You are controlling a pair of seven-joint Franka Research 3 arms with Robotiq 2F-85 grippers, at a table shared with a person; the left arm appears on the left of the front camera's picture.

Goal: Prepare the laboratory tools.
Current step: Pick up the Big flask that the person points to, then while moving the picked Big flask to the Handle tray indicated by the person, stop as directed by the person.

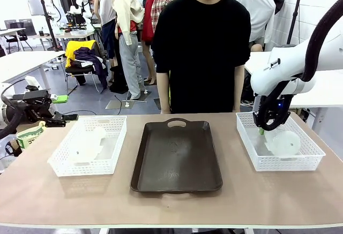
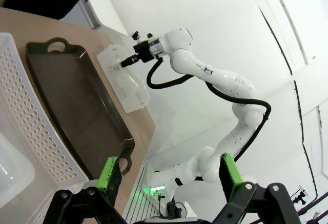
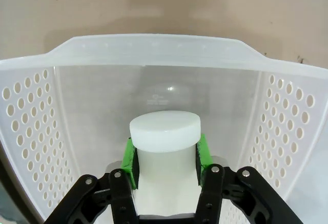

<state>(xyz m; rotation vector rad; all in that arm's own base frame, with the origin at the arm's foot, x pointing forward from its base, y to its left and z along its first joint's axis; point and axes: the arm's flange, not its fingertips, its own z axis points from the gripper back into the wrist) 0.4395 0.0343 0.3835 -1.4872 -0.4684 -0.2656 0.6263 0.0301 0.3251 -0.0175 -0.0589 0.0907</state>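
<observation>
Step in hand: picking up the first flask. The right pincer [image 3: 165, 155] is down inside the right basket [image 1: 308, 156], near the right edge of the bench [image 1: 64, 202]. It is closed on the flask [image 3: 164, 130], with a green pad on each side of the neck just under the white cap. In the front view the flask appears to lie on its side with its round base toward the near side. The flask is gripped but not yet lifted; it sits inside the basket walls.

The second flask [image 1: 88, 144] lies in the left basket [image 1: 80, 171], near the left edge of the bench, untouched. The left pincer [image 1: 64, 108] hangs off the left edge, beside that basket, jaws wide open and empty.

The dark tray [image 1: 177, 161] sits mid-bench between the baskets, with nothing on it. A person [image 1: 201, 52] stands at the far edge, hands out of view.

Next move, as a judgement: lift straight up to clear the basket rim, then carry toward the tray (likely drop spot, not certain). The neck looks smooth and tapered, so slipping is a risk. The flask will probably swing as it comes off its side, and it needs to be set down upright on its wide base.
</observation>
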